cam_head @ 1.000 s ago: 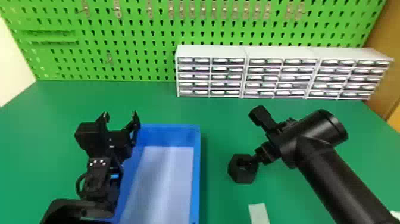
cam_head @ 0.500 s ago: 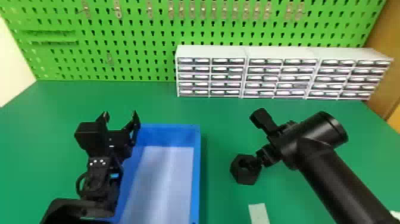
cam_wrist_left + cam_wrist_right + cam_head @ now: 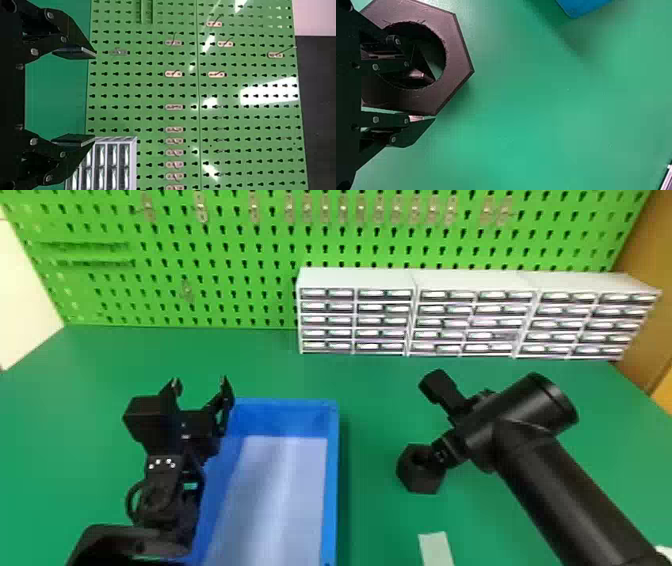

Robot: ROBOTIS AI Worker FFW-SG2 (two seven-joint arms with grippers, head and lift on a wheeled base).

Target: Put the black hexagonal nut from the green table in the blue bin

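While the right gripper is pinching the black hexagonal nut by one wall, right of the blue bin — left gripper standing wide — grasping is apparently finishing; the next move is requiring rim-clearing lift

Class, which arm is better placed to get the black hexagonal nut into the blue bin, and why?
The right, I judge: the right gripper is at the black hexagonal nut, partly inside its hole, while the open left gripper hangs across the blue bin from it.
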